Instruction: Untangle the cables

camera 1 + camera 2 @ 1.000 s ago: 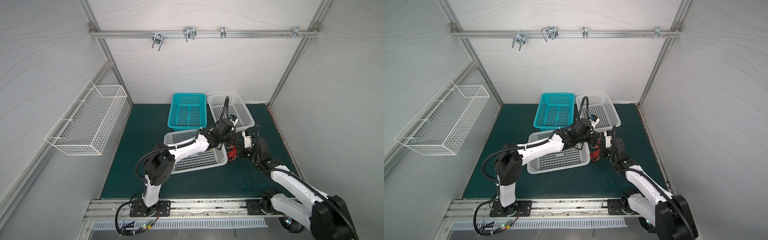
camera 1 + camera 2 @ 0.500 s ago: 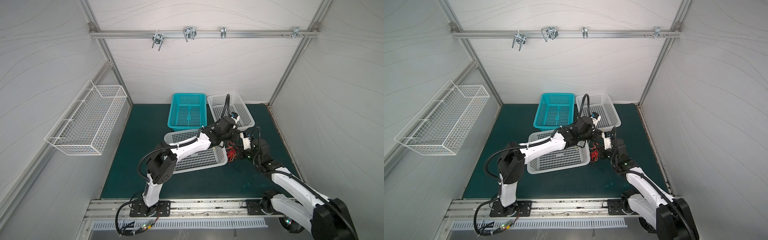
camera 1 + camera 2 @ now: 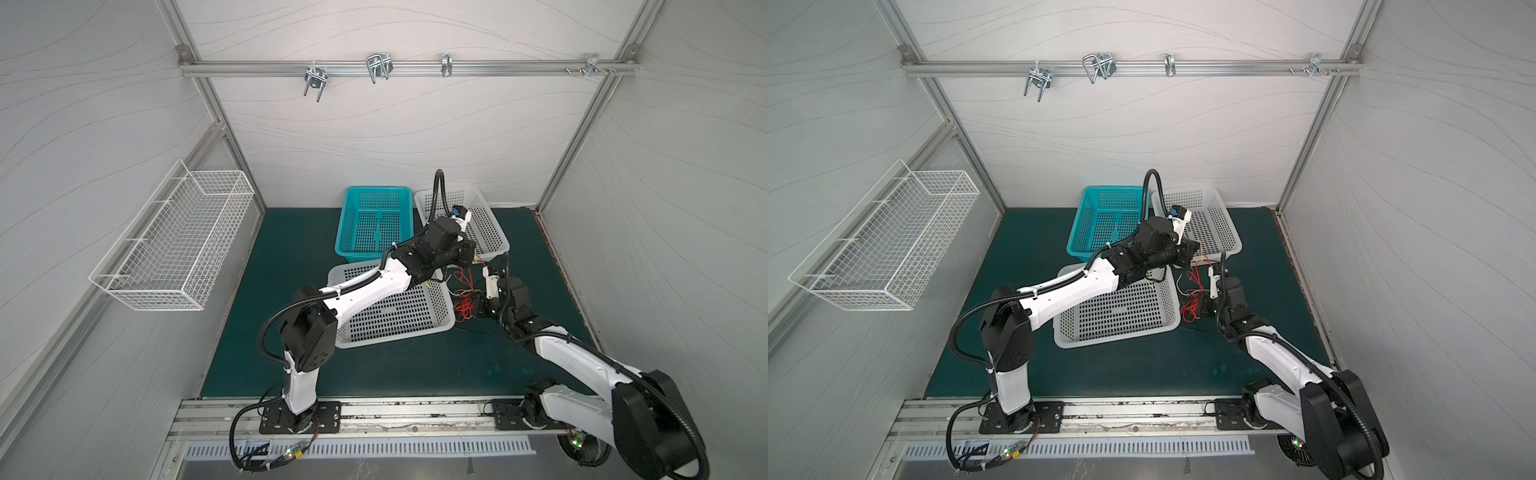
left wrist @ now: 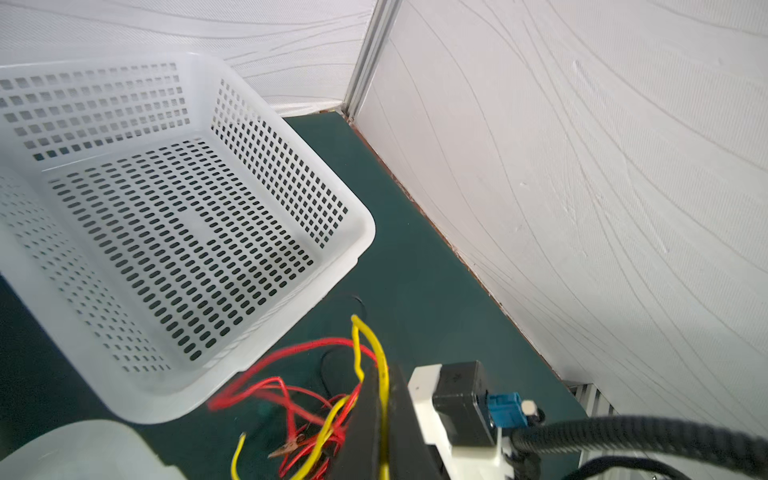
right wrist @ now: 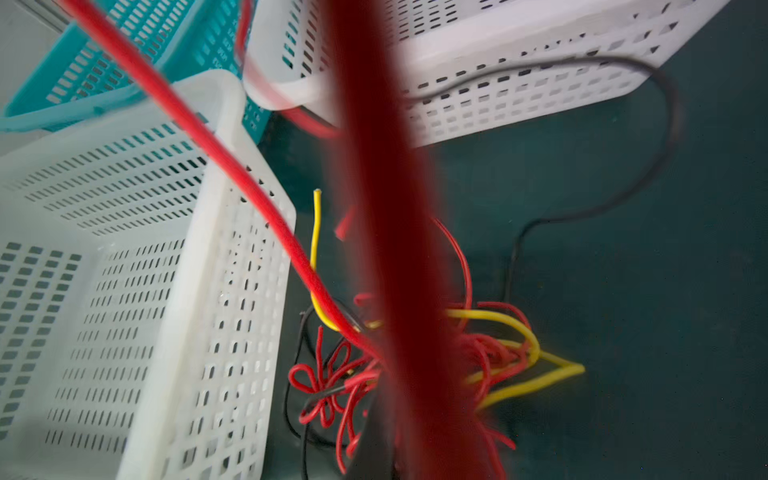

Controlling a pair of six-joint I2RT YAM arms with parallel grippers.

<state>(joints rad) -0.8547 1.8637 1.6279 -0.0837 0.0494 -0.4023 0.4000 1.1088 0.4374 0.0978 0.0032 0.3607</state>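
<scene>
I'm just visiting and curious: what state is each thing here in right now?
cables: tangled bunch on the mat, strands running up to both claws
left claw: shut on cables
right claw: shut on cables
teal basket: empty
far white basket: empty
near white basket: upright, nothing seen inside
wire wall basket: empty

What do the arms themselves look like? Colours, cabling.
Left arm and right arm match: white link shells, black joint housings, a black ribbed hose looped along each, white wrist camera mount with a blue connector, black base plates.
</scene>
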